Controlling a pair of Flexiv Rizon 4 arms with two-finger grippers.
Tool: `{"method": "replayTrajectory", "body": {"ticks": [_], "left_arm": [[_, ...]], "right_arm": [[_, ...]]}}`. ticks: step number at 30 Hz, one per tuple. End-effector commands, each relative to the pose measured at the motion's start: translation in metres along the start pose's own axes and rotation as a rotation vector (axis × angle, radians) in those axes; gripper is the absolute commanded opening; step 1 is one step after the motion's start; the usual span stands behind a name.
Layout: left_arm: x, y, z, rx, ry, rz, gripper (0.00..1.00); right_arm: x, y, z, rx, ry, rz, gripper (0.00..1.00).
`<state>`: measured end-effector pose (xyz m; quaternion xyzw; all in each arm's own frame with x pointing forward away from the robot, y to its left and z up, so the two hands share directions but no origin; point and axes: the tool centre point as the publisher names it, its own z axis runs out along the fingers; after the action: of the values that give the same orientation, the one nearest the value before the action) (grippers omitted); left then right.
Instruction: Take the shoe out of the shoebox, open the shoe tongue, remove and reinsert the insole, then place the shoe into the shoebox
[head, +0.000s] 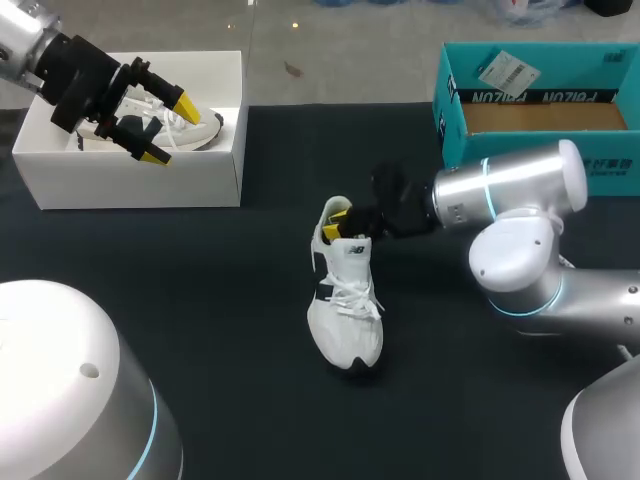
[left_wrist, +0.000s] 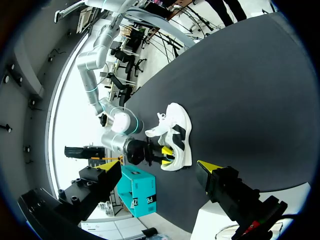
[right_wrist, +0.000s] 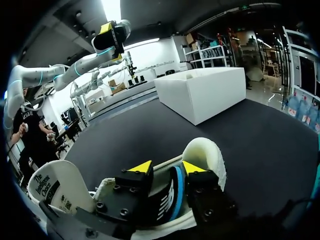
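Right gripper (right_wrist: 167, 167): jaws part open and opening around the insole (right_wrist: 172, 195), which lies loose between the tips inside the heel opening.
Shoe (head: 345, 300): laid on the table, heel at the jaws, toe toward the robot; long axis crosswise to the right arm's reach.
Left gripper (head: 167, 128): held wide open, well apart, over the white shoebox (head: 130, 175).
Nearer arm: the right.

Gleaming in glossy silver-white across the bulbous joint housings of the right arm (head: 520, 215), glowing with thin cyan rings at the seams. Repeating the same pale shell and cyan band on the domed left arm (head: 60, 380). Turning matt black at the left gripper (head: 170, 130) and right gripper (right_wrist: 167, 169): showing blocky fingers (right_wrist: 132, 192) dotted with small sunken screws, ending in wedge-shaped bright yellow tips.
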<state>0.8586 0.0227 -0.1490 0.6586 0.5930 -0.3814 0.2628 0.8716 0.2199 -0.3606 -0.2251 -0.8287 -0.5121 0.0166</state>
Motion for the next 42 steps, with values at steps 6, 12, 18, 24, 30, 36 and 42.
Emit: {"method": "replayTrajectory", "body": {"ticks": [6, 12, 18, 24, 30, 36, 42], "left_arm": [[-0.001, 0.000, 0.000, 0.001, 0.004, 0.000, 1.00], [-0.001, 0.000, 0.000, 0.001, 0.004, 0.000, 1.00], [-0.001, 0.000, 0.000, 0.001, 0.004, 0.000, 1.00], [-0.001, 0.000, 0.000, 0.001, 0.004, 0.000, 1.00], [-0.001, 0.000, 0.000, 0.001, 0.004, 0.000, 1.00], [-0.001, 0.000, 0.000, 0.001, 0.004, 0.000, 1.00], [-0.001, 0.000, 0.000, 0.001, 0.004, 0.000, 1.00]], "right_arm": [[0.019, 0.015, -0.019, 0.069, -0.064, -0.005, 1.00], [0.020, 0.021, -0.022, 0.093, -0.070, 0.005, 1.00], [0.025, 0.033, -0.028, 0.118, -0.090, 0.006, 1.00], [0.032, 0.036, -0.032, 0.207, -0.174, 0.174, 0.00], [0.033, 0.036, -0.038, 0.226, -0.247, 0.264, 0.00], [0.033, 0.036, -0.038, 0.226, -0.247, 0.264, 0.00], [0.033, 0.036, -0.038, 0.226, -0.247, 0.264, 0.00]]}}
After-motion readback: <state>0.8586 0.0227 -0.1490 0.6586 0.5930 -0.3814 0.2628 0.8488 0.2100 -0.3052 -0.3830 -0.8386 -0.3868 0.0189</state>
